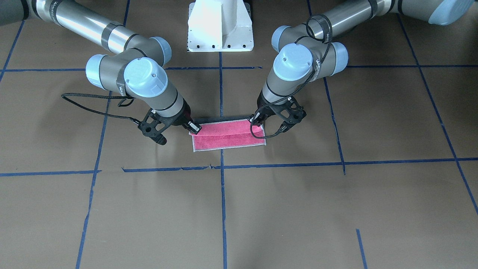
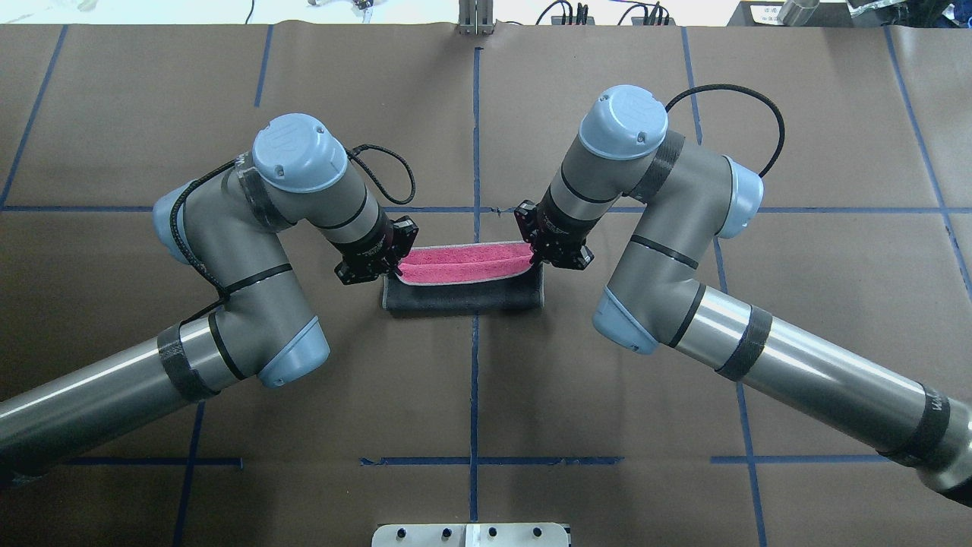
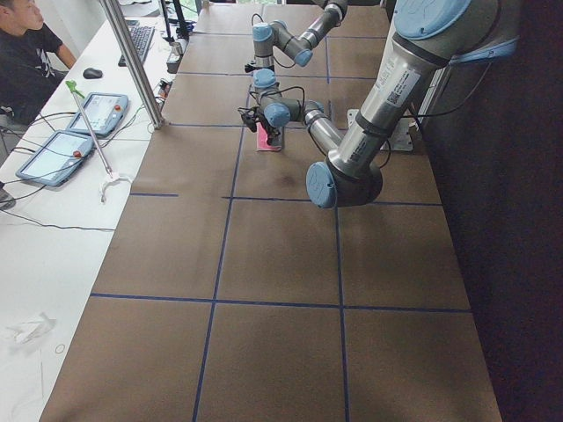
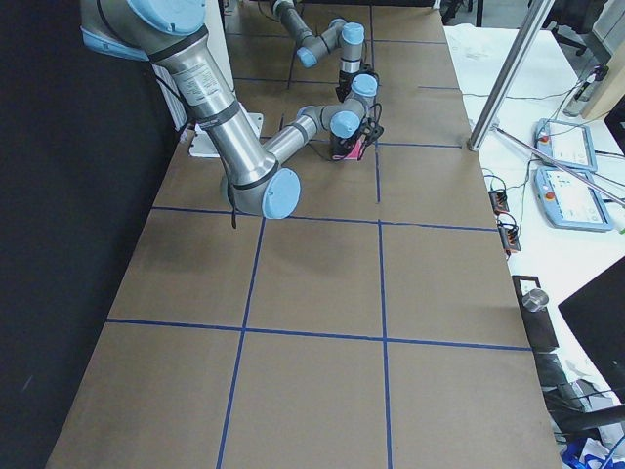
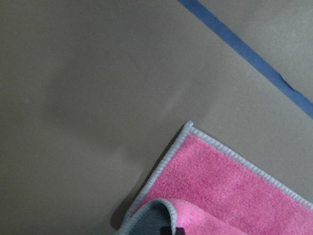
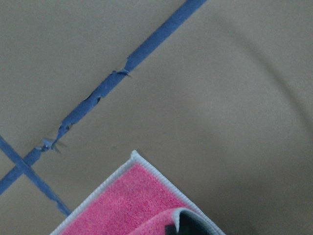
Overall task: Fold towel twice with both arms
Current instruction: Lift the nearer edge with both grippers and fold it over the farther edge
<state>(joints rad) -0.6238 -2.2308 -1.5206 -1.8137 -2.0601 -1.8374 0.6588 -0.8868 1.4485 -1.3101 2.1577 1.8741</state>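
Note:
The towel [image 1: 227, 139] lies in the middle of the brown table, partly folded over itself. Its pink side [image 2: 465, 264] faces up along the far strip, and its grey underside [image 2: 463, 298] curls up on the side nearer the robot. My left gripper [image 2: 391, 267] is shut on one raised corner, and my right gripper [image 2: 534, 254] is shut on the other, both just above the table. In the left wrist view the flat pink corner [image 5: 230, 181] lies above the pinched, grey-backed corner [image 5: 156, 215]. The right wrist view shows the same with the flat corner [image 6: 132, 196].
The white pedestal base [image 1: 220, 26] stands behind the towel. Blue tape lines [image 2: 476, 152] cross the brown table cover. In the exterior left view a person [image 3: 22, 53] sits at a side bench with tablets [image 3: 53, 158] and a metal post [image 3: 132, 61].

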